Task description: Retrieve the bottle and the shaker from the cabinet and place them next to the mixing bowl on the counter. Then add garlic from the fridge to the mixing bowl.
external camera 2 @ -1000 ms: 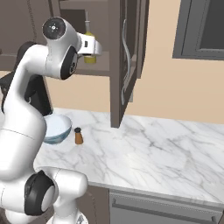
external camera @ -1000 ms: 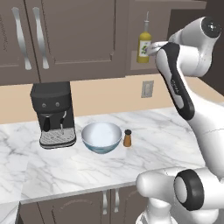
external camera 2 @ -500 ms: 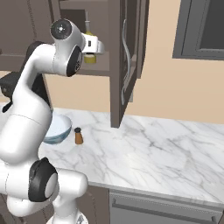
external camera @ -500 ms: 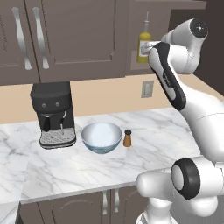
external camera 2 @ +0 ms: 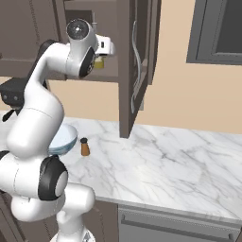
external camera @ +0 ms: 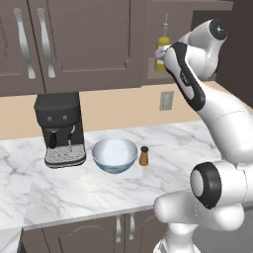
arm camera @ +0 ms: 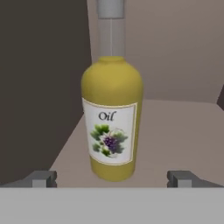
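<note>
Up in the dark cabinet point(arm camera: 43, 87), the bottle point(arm camera: 112, 118) stands upright on the shelf. End effector point(arm camera: 112, 178) faces it with fingers spread wide, holding nothing. Down on the white surface point(external camera: 99, 190), the shaker point(external camera: 144, 156) stands just beside the mixing bowl point(external camera: 114, 155)

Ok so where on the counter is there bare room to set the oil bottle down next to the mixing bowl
Bare marble lies right of the shaker, running along the counter past the open cabinet door, and in front of the mixing bowl. The crowded part is the bowl's left, where the coffee machine stands close.
</note>
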